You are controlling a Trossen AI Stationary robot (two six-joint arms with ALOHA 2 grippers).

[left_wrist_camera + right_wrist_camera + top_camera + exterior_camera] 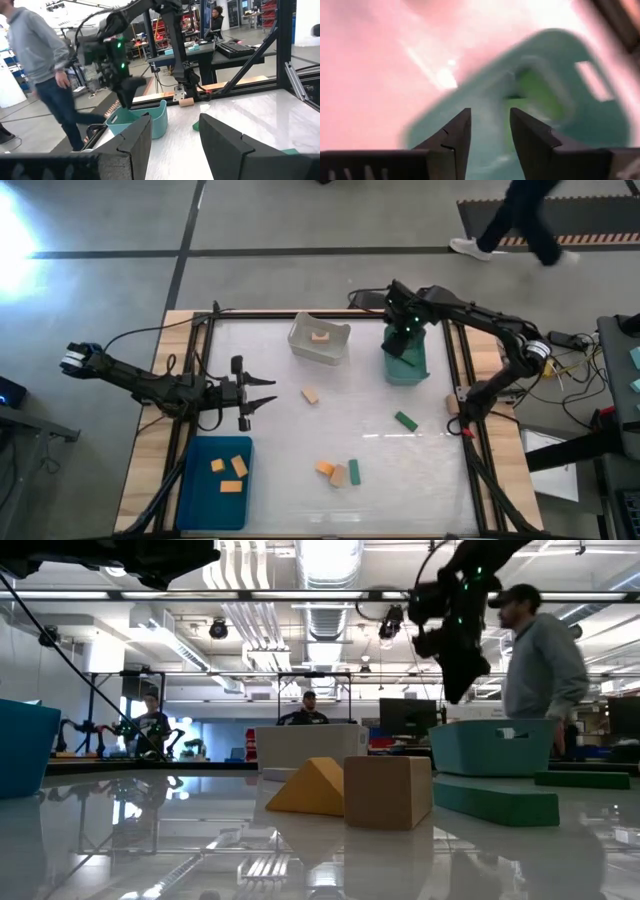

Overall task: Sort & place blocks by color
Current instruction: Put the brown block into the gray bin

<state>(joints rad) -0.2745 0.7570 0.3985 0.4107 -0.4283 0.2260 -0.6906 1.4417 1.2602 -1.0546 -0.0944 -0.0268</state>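
My right gripper (490,112) hangs open above the green bin (408,368), pointing steeply down, with nothing between its fingers. A green block (535,92) lies inside that bin. On the table lie a tan block (311,395), a green block (405,420), and a cluster of an orange block (325,469), a tan block (339,476) and a green block (353,472). My left gripper (268,393) waits open and level at the table's left side, holding nothing.
A clear bin (320,340) at the far middle holds one pale orange block. A blue bin (200,490) at the near left holds three orange blocks. A person (540,650) walks behind the table's far right.
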